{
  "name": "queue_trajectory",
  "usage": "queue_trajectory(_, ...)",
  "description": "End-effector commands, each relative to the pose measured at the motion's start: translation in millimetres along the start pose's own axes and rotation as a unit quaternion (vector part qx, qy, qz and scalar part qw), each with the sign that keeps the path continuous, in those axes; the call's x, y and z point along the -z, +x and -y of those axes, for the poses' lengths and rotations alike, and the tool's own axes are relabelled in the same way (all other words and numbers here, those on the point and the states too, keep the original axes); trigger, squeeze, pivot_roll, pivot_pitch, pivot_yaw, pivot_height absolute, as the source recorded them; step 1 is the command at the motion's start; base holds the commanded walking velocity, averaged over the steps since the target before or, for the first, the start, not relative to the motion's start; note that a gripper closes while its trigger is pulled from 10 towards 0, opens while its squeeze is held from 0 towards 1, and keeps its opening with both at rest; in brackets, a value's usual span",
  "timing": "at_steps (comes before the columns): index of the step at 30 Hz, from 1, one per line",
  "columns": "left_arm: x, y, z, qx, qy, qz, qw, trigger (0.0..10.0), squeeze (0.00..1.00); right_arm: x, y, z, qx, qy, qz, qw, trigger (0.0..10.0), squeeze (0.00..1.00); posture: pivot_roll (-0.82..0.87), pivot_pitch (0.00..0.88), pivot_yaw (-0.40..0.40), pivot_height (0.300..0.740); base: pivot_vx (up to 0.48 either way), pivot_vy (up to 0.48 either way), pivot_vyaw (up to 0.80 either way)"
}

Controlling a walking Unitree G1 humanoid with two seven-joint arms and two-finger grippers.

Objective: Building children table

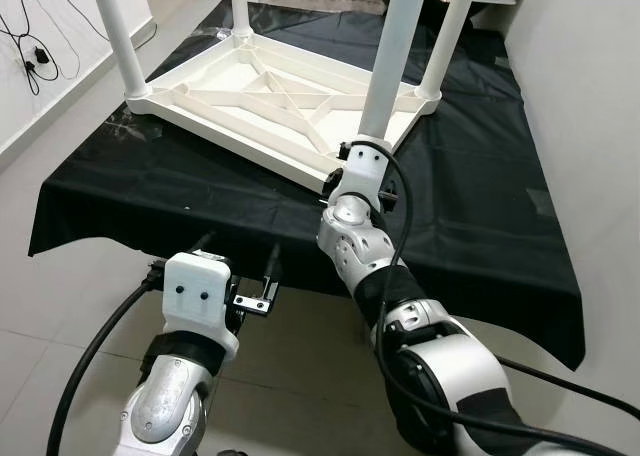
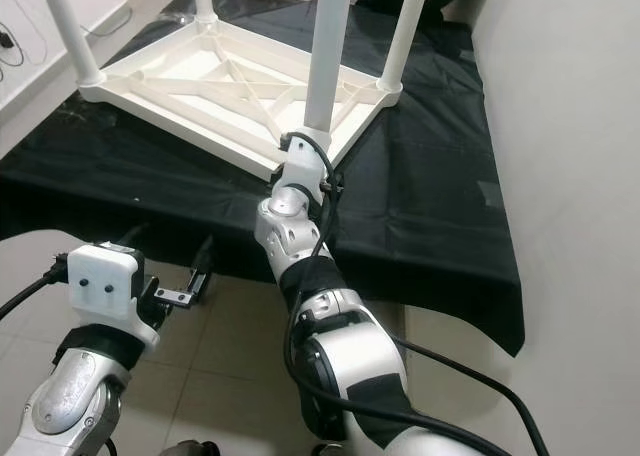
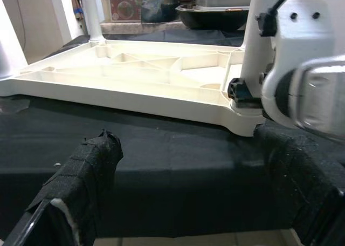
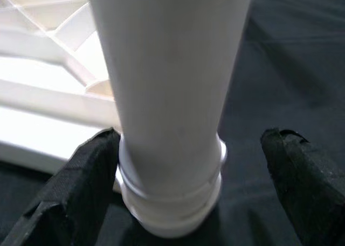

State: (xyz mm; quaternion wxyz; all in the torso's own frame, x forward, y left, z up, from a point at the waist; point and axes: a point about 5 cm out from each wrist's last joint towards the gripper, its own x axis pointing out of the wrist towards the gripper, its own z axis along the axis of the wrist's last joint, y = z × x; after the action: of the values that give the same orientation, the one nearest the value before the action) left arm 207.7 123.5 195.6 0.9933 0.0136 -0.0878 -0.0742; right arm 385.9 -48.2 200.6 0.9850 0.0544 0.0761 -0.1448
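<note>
Two right gripper [image 4: 186, 165] fingers spread wide, straddling table leg [image 4: 170, 95].

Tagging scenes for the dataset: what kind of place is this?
Probably a room in a home, used as a makeshift assembly spot: tiled floor, plain white wall, and a low surface under a black cloth holding an upturned white children's table.
</note>
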Motion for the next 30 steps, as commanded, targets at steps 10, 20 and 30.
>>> queue_trajectory(10, 7.8, 2.8, -8.5, 0.001, 0.008, -0.007, 1.0, 10.0, 0.0, 51.0, -35.0, 44.0, -0.16, -0.079, -0.097, 0.979, 10.0, 0.0, 0.03, 0.094, -0.026, 0.74, 0.0, 0.0, 0.0)
queue_trajectory(20, 41.2, -26.0, -12.3, -0.032, 0.003, -0.079, 0.996, 10.0, 0.0, 68.9, -56.3, 118.2, -0.291, -0.139, 0.011, 0.946, 10.0, 0.0, 0.02, 0.052, -0.02, 0.74, 0.0, 0.0, 0.0)
queue_trajectory(30, 75.6, -64.4, -13.2, -0.08, -0.005, -0.163, 0.983, 10.0, 0.0, 85.0, -78.4, 107.3, -0.324, -0.079, -0.002, 0.943, 10.0, 0.0, 0.03, 0.01, -0.016, 0.74, 0.0, 0.0, -0.32)
